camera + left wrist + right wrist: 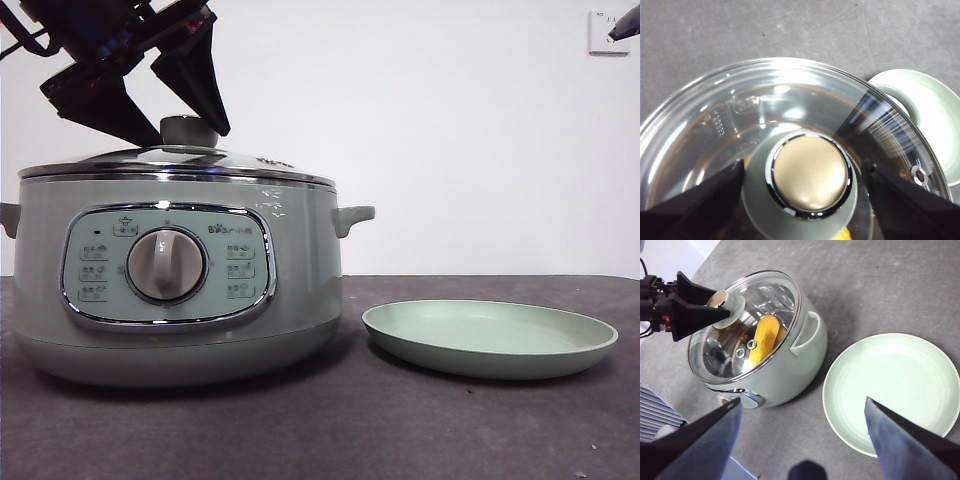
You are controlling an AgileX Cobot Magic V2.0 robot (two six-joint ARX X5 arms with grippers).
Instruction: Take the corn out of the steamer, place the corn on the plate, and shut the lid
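Observation:
The steamer (300,260) stands at the left of the table with its glass lid (230,160) on. My left gripper (192,135) is open, its jaws on either side of the lid's knob (810,177), close to it. The corn (765,337) lies inside the steamer and shows yellow through the lid; a sliver also shows in the left wrist view (847,234). The pale green plate (490,340) sits bare to the right of the steamer. My right gripper (802,402) is open and empty, high above the table at the far right.
The table (330,430) is dark grey, with a white wall behind it. A wall socket (608,30) is at the top right, next to the right arm's black tip (625,22). The steamer's side handle (352,215) points toward the plate.

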